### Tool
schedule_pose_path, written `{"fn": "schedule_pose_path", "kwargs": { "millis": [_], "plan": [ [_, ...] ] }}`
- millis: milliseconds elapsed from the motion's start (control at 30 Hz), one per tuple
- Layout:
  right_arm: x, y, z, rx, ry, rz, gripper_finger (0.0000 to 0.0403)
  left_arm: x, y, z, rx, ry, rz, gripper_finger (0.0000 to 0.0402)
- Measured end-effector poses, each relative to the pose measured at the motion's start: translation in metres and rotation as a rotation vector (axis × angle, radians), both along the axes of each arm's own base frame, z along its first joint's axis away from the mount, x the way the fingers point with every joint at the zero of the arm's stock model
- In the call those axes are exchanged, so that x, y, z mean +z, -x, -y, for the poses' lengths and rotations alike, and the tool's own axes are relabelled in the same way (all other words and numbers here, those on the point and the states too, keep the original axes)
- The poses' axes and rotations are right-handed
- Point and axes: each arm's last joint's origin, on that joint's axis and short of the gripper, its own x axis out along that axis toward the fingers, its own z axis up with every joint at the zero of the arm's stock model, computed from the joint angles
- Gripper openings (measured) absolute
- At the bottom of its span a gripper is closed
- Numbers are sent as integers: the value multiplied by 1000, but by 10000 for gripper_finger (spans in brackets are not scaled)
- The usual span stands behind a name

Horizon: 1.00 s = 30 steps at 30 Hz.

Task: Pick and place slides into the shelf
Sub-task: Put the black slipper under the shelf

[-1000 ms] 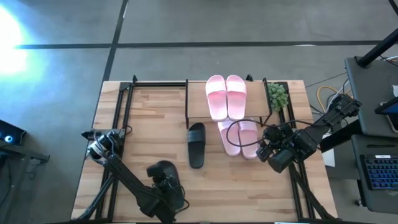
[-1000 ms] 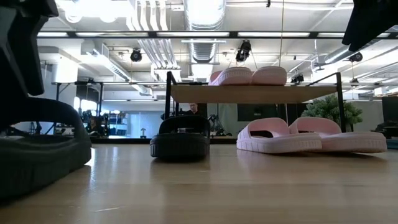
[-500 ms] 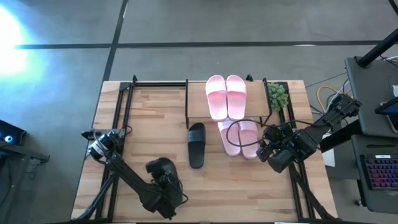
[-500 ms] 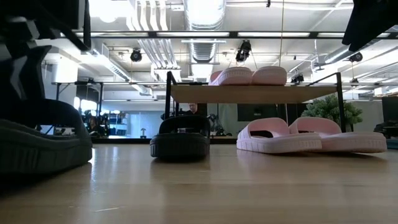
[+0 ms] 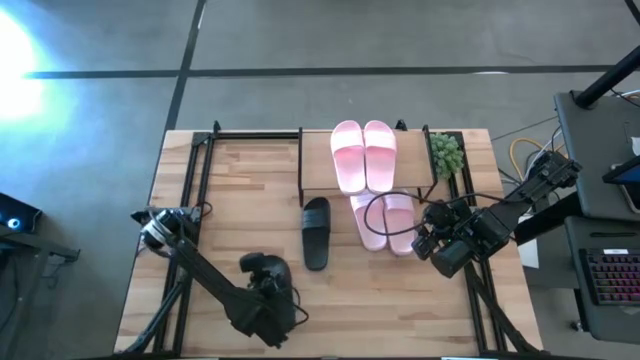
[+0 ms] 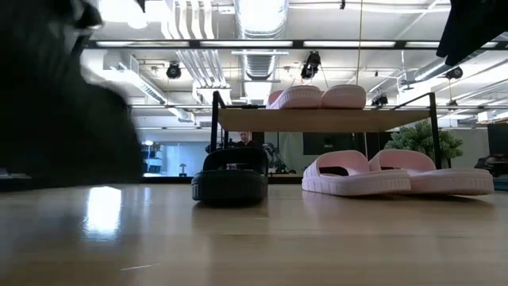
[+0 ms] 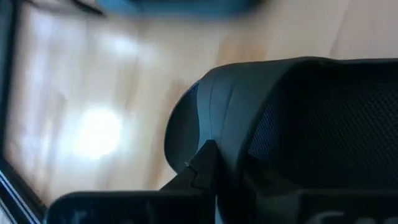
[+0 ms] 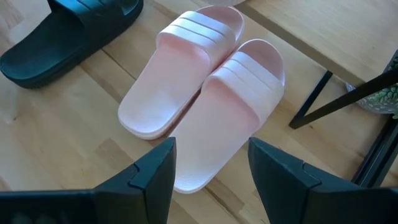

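Observation:
A black slide is at the table's near left, with my left gripper shut on it. In the low view it is a dark blur with bare table showing below it. A second black slide lies flat on its sole on the table beside the shelf. One pink pair rests on the shelf's top board. The other pink pair lies on the table, partly under it. My right gripper hangs open above and just right of that pair. My left gripper is shut on the black slide's side at the strap, coming from above on a slant. The wrist view shows one dark finger against the slide's smooth curved edge. The other side of the hold is hidden by the slide. The slide's underside looks clear of the table.
A small green plant stands at the shelf's right end. Black rails run along the table's left part and far edge. Bare wood lies between the held slide and the shelf. A keyboard sits off the table's right side.
My left gripper has shut on the black slide and shifted a little toward the table's far edge. The slide, which sat flat on the table, now shows in the low view as a raised blur with the table visible below it. My right arm has kept still.

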Motion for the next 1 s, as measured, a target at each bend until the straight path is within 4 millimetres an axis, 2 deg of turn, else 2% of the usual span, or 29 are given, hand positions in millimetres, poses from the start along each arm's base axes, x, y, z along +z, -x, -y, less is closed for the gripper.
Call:
{"fn": "schedule_pose_path", "kwargs": {
  "millis": [200,300,467,567,667,833,1000],
  "plan": [
    [0,0,0,-21,-3,16,192,53,-10,-18,-74,-103,230,2],
    [0,0,0,-29,-2,24,192,69,-21,-36,-104,-110,303,2],
    [1,-1,1,-67,8,65,192,77,-64,-65,-225,-121,397,2],
    [1,-1,1,-86,6,81,192,83,-95,-85,-251,-119,512,2],
    [1,-1,1,-90,3,84,192,78,-116,-106,-249,-168,538,2],
    [1,-1,1,-102,-3,89,192,65,-133,-133,-185,-201,522,2],
    [1,0,2,-109,3,82,192,42,-146,-135,-177,-200,510,2]
  ]
}}
